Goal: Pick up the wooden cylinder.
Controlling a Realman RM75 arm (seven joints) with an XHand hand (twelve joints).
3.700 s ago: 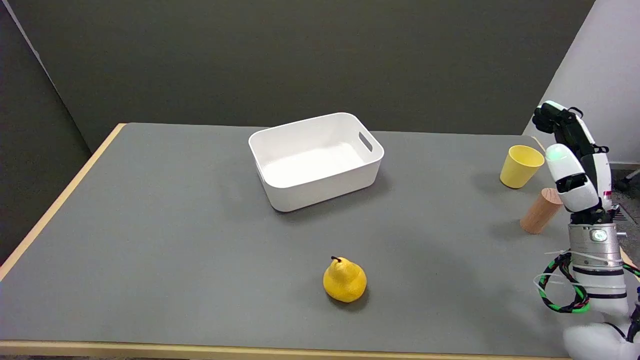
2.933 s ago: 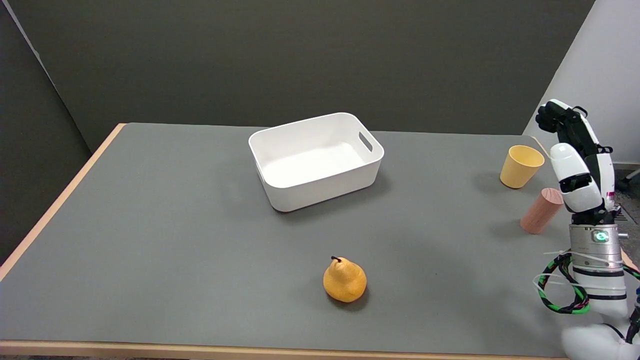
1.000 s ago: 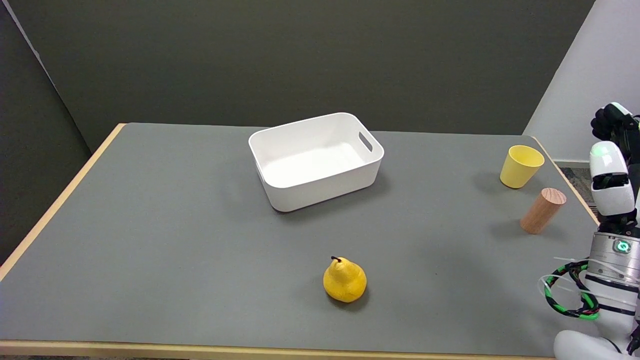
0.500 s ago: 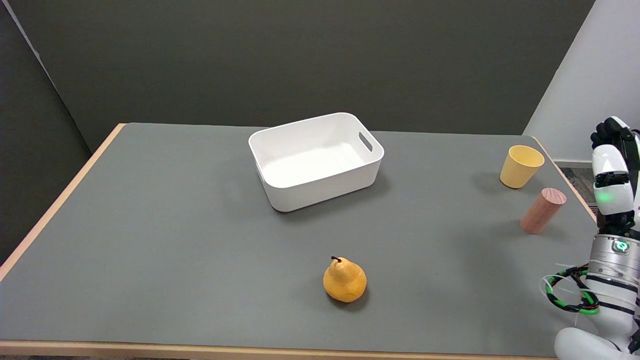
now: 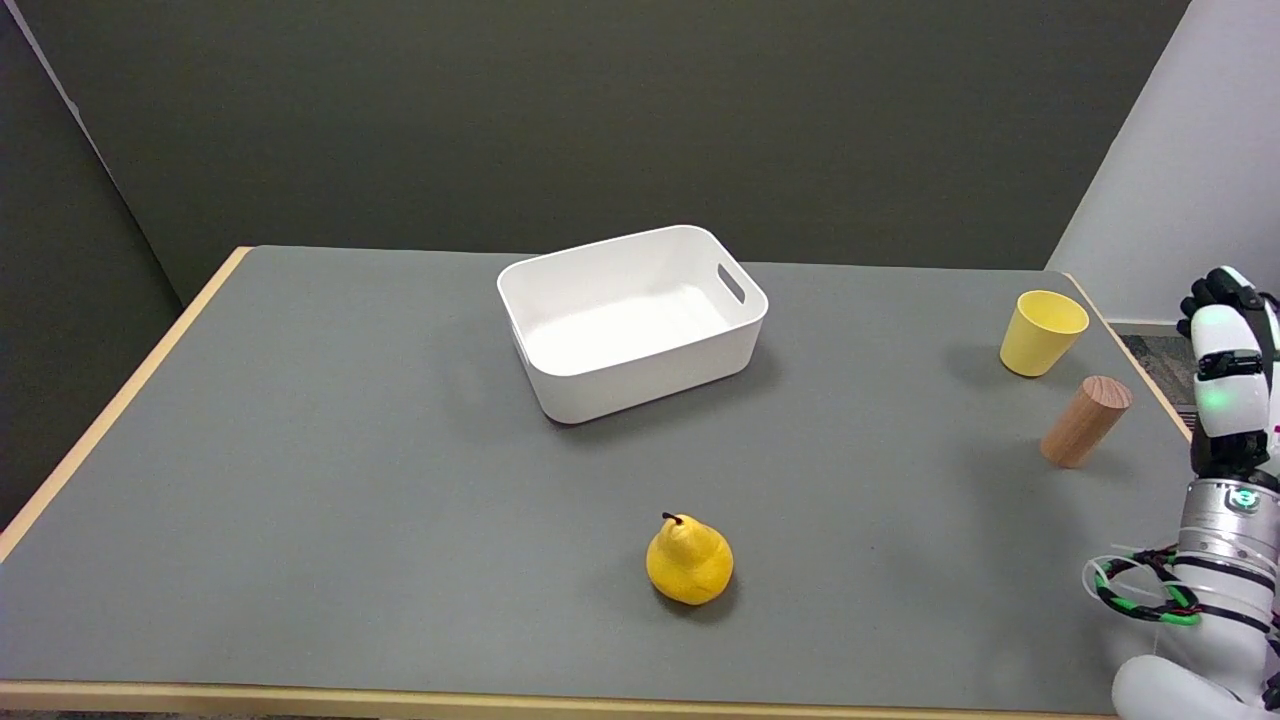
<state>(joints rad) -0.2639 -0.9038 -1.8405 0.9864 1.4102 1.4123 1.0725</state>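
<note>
The wooden cylinder (image 5: 1085, 421) stands on the grey table near its right edge and looks tilted, its top leaning right. My right hand (image 5: 1228, 365) is at the picture's right edge, to the right of the cylinder and apart from it. It stands upright and edge-on to the camera, with its dark fingers (image 5: 1208, 291) pointing up. It holds nothing. Part of the hand is cut off by the frame.
A yellow cup (image 5: 1042, 332) stands just behind the cylinder. A white bin (image 5: 742, 330) sits at the table's middle back, and a yellow pear (image 5: 689, 561) lies near the front. The table's wooden right edge (image 5: 1140, 365) runs close past the cylinder.
My right hand has drifted right and sunk lower, off the cylinder it partly covered before. The cylinder, cup, bin and pear have stayed in place.
</note>
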